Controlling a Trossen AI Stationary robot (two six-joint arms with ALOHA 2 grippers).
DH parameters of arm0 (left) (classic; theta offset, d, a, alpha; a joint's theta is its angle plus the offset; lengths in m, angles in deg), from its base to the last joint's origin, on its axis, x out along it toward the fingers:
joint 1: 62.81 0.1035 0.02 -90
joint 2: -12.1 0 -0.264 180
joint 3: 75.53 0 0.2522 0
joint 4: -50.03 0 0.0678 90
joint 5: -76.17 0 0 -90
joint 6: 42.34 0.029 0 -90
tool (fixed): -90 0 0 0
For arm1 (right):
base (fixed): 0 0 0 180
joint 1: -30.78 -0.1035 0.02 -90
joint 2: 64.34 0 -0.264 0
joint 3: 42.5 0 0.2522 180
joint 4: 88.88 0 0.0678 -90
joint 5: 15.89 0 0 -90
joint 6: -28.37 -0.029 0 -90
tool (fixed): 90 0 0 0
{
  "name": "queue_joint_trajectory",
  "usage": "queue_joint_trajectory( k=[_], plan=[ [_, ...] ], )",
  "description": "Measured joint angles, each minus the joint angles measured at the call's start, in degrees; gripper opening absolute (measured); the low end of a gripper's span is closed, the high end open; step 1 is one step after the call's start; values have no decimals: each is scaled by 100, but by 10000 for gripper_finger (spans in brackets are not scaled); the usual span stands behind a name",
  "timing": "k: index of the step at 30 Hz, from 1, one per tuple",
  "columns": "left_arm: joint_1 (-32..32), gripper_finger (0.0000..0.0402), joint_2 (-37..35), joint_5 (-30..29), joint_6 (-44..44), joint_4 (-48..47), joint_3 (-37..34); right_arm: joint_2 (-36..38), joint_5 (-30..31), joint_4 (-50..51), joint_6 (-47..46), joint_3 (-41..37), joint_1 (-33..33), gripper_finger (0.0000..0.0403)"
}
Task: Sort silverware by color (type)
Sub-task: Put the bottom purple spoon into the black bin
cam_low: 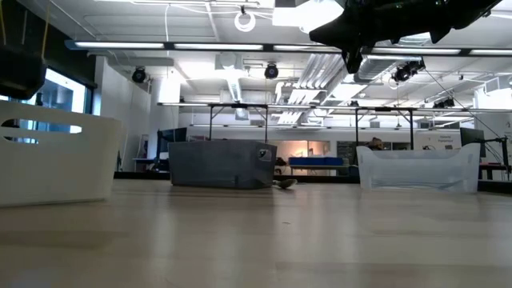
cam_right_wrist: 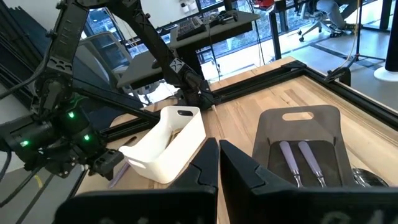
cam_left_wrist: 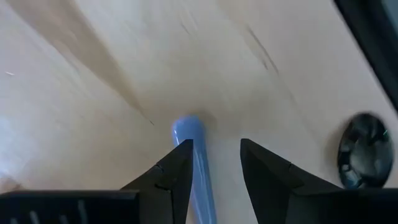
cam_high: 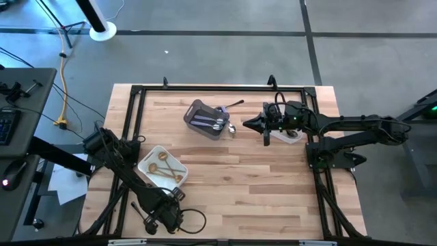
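Gold silverware (cam_high: 166, 166) in white tray (cam_high: 148, 159)

Lilac-handled pieces (cam_high: 205, 122) lie side by side inside the grey bin, handles parallel, silver heads toward the bin's open end; two show clearly in the right wrist view (cam_right_wrist: 301, 160); gold pieces (cam_high: 164, 168) lie crossed in the white tray, round bowls visible; a black piece (cam_high: 234, 104) rests on the wood just beside the bin; a shiny silver piece (cam_high: 231, 129) lies near the bin's corner; a pale blue-lilac handle (cam_left_wrist: 194, 155) lies on the wood.
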Motion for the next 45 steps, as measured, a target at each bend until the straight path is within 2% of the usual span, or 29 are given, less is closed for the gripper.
queue_joint_trajectory(
  k=[5, 12, 23, 34, 39, 45],
  plan=[
    [38, 122, 0, -95, 345, 30, -132, 0, 0, 2, 0, 0, 2, 0],
    [123, 122, 0, -229, 362, 51, -132, 0, 0, 2, 0, 0, 0, 0],
    [117, 122, -4, -41, 552, 579, -378, 0, 0, 67, 0, 0, 2, 0],
    [155, 120, -9, -39, 599, 612, -440, 0, 1, 89, -125, 0, -24, 0],
    [157, 101, -9, -15, 580, 628, -441, 0, 0, 90, -103, 0, -113, 0],
    [157, 50, -11, 115, 715, 649, -443, 0, 0, 103, -17, 0, -151, 0]
  ],
)
